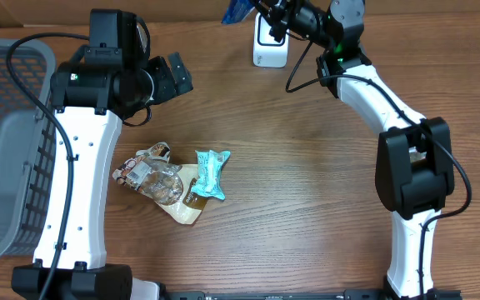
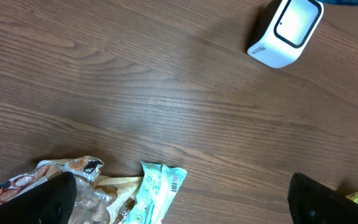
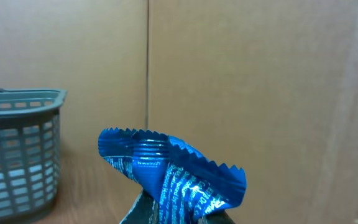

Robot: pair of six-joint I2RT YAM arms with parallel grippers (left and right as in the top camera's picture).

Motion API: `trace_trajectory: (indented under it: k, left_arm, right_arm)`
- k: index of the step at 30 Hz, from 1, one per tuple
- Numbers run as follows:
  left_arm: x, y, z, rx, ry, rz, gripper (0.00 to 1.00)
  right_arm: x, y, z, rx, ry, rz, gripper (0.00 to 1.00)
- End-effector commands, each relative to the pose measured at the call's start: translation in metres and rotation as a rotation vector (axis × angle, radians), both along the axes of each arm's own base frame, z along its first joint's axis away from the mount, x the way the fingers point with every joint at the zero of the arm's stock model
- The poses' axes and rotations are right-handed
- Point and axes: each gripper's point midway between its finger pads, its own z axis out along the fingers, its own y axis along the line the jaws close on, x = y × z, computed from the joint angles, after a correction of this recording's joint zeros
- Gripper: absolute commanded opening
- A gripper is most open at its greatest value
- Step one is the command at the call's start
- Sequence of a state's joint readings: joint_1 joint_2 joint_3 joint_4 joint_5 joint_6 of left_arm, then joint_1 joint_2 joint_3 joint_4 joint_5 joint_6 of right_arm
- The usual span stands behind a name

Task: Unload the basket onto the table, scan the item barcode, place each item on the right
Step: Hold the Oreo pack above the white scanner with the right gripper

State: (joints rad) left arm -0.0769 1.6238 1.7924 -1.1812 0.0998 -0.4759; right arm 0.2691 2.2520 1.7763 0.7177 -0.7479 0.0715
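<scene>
A brown wood-grain bench point(image 1: 307, 192) is filling the overhead view, lying under soft, even light. Behind it, plain tan cardboard panels point(image 3: 260, 74) are standing as a wall, a dark vertical seam point(image 3: 148, 62) running between two of them.

Blue wrapper point(image 3: 173, 180), white scanner point(image 2: 286, 31)

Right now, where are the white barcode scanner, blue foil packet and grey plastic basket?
white barcode scanner point(image 2: 286, 31): left wrist view, window face.
blue foil packet point(image 3: 169, 177): right wrist view, crinkled middle.
grey plastic basket point(image 3: 17, 162): right wrist view, side wall.
</scene>
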Motion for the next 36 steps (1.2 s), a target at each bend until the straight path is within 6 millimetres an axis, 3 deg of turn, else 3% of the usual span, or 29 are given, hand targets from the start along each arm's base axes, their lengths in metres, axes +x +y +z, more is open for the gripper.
trace_trajectory:
  k: [1,11,17,22,30,36]
  left_arm:
    - [0.003,0.000,-0.002,0.004,0.002,0.004,1.00]
    - [0.003,0.000,-0.002,0.004,0.002,0.004,0.99]
    - [0.003,0.000,-0.002,0.004,0.002,0.004,1.00]
    - [0.003,0.000,-0.002,0.004,0.002,0.004,1.00]
    - [0.003,0.000,-0.002,0.004,0.002,0.004,1.00]
    - [0.003,0.000,-0.002,0.004,0.002,0.004,1.00]
  right_arm:
    - [0.014,-0.019,-0.004,0.047,-0.013,-0.032,0.04]
    - [0.061,-0.068,-0.036,0.248,0.031,-0.260,0.04]
    - [0.078,-0.095,-0.049,0.361,0.089,-0.315,0.04]
    - [0.083,-0.102,-0.057,0.388,0.080,-0.338,0.04]
    - [0.080,-0.104,-0.051,0.402,0.057,-0.336,0.04]
    - [0.087,-0.103,-0.065,0.363,0.101,-0.358,0.04]
